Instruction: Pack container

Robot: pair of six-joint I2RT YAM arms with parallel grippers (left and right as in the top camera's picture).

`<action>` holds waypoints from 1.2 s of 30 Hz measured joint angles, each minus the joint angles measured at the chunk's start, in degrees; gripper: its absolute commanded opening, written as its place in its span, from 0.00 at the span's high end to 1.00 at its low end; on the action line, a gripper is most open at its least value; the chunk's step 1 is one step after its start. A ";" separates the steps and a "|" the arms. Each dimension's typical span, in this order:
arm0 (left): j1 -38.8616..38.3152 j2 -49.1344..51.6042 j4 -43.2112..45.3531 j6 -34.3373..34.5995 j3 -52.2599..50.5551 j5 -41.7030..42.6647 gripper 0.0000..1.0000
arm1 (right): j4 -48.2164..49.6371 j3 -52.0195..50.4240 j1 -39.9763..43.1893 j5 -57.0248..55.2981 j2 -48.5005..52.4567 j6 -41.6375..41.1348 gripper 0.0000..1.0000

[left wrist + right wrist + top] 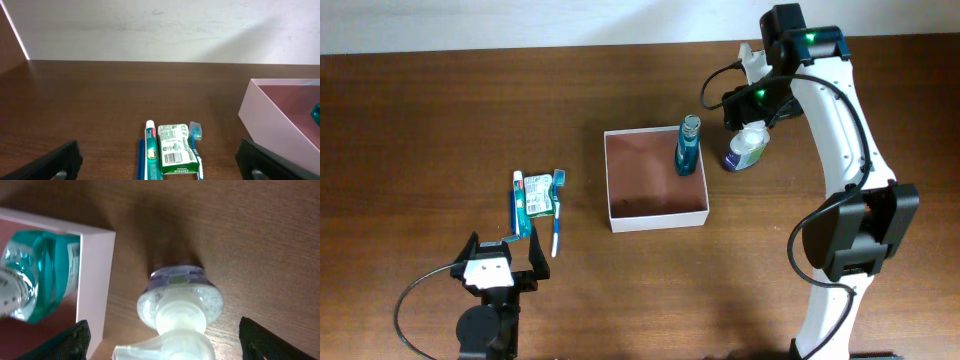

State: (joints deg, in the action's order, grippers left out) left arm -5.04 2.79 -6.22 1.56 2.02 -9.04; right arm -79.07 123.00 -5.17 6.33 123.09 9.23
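My right gripper (165, 337), wide open and empty, straddles the pump bottle (180, 297) on the counter (470, 120) just right of the container (657, 217); next, I judge, descend, close and lift it in.

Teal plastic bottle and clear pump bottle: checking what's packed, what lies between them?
A wall of the shallow white container stands between the teal plastic bottle and clear pump bottle; right wrist view shows it.

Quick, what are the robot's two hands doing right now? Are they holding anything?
Left hand: open, holding nothing.
Right hand: open, one finger on each side of the pump bottle, not gripping it.
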 measured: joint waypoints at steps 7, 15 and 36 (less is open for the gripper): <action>0.00 0.00 0.00 0.00 0.00 0.00 0.00 | -1.33 0.00 0.00 1.42 0.00 4.70 0.20; 0.00 0.00 0.00 0.00 0.00 0.02 0.00 | -1.81 0.00 0.00 4.37 0.00 8.70 0.21; 0.00 0.00 0.00 0.00 0.00 0.00 0.00 | -2.58 0.00 0.00 1.01 0.00 19.54 0.33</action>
State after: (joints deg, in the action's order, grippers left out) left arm -5.04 2.79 -6.22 1.56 2.02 -9.04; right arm -81.65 123.00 -5.17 7.33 123.09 28.77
